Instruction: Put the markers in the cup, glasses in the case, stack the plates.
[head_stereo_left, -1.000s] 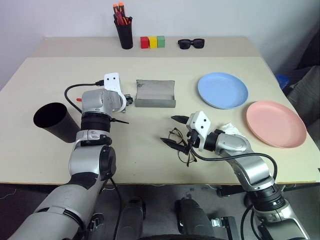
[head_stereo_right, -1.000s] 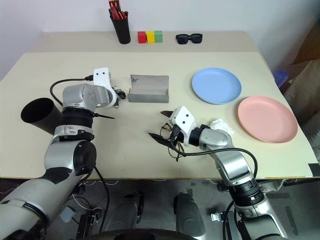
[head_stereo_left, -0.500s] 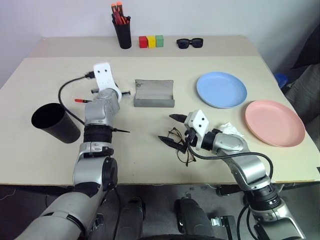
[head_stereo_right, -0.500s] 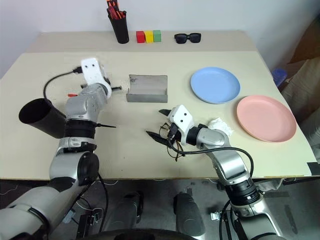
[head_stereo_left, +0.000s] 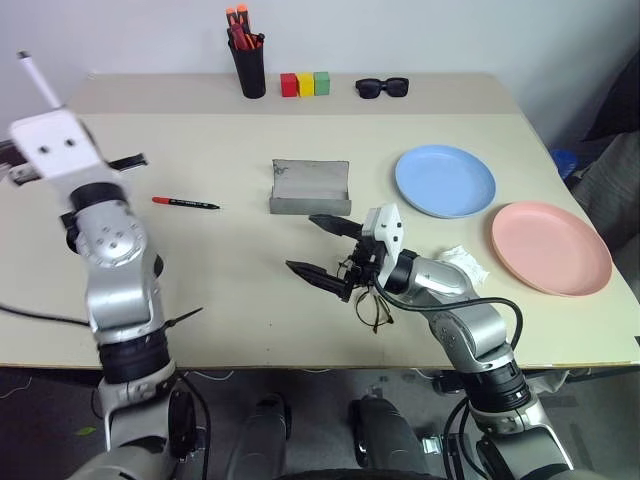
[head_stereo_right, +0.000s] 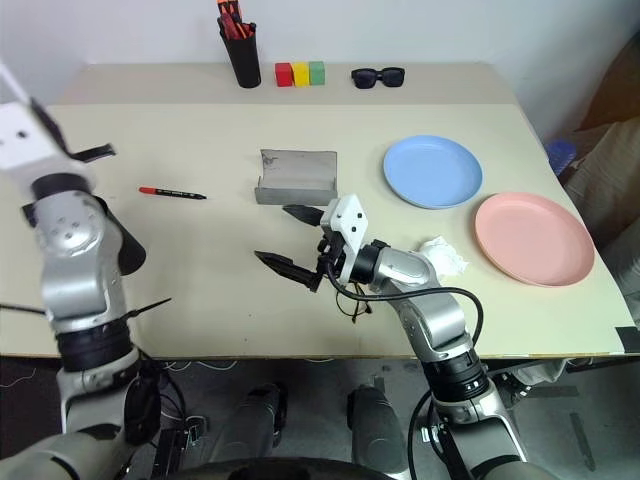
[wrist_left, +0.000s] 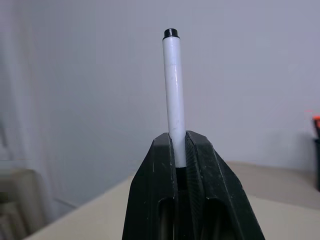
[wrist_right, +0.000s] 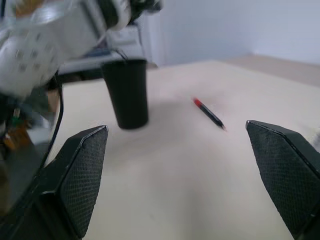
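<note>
White marker (wrist_left: 173, 95) pinched in left gripper (wrist_left: 180, 150), fingers pressed together on its lower part, black-tipped end up, raised at far left above table (head_stereo_left: 230, 270). Red marker (head_stereo_left: 185, 203) flat on table, left of grey case (head_stereo_left: 310, 188). Case open, mid-table. Black cup (wrist_right: 127, 93) upright at left, near red marker. Glasses (head_stereo_left: 372, 305) on table near edge, just under right gripper (head_stereo_left: 325, 248), fingers spread wide, probably not touching. Blue plate (head_stereo_left: 445, 181) and pink plate (head_stereo_left: 551, 247) side by side at right, unstacked.
</note>
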